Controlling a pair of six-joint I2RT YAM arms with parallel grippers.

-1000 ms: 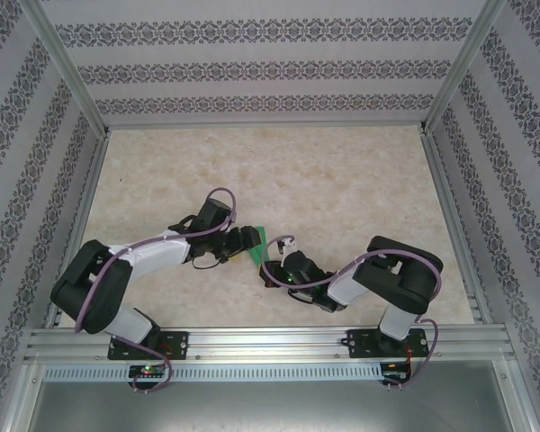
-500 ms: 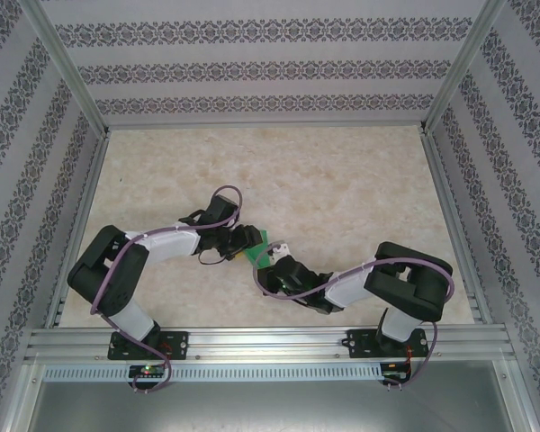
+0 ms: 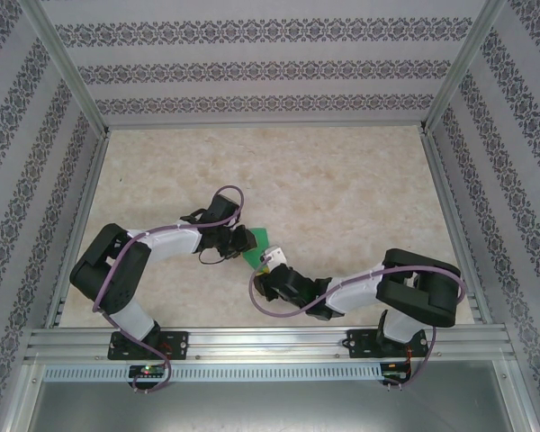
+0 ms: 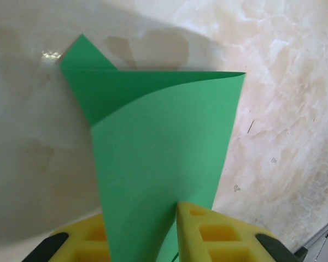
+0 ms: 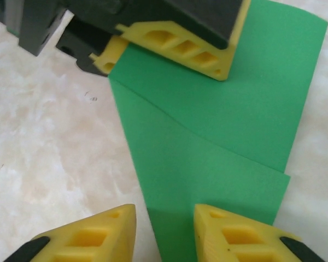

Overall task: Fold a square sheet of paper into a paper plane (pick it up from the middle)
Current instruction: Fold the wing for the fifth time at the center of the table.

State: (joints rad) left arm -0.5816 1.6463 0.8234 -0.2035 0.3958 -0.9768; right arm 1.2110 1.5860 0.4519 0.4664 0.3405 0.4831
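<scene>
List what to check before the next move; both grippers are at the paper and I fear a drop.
1. Green paper sits between the left gripper fingers: ok.
2. Left gripper firmly clamped on it: cannot tell.
3. Right gripper jaws apart: ok.
4. Right gripper clear of the paper: not ok, the sheet's edge lies between its fingers.
5. Fold pressed flat: not ok, the top layer curves.

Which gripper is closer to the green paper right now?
Left. The left gripper pinches one end of the green paper; the right gripper straddles the other end, jaws open.
</scene>
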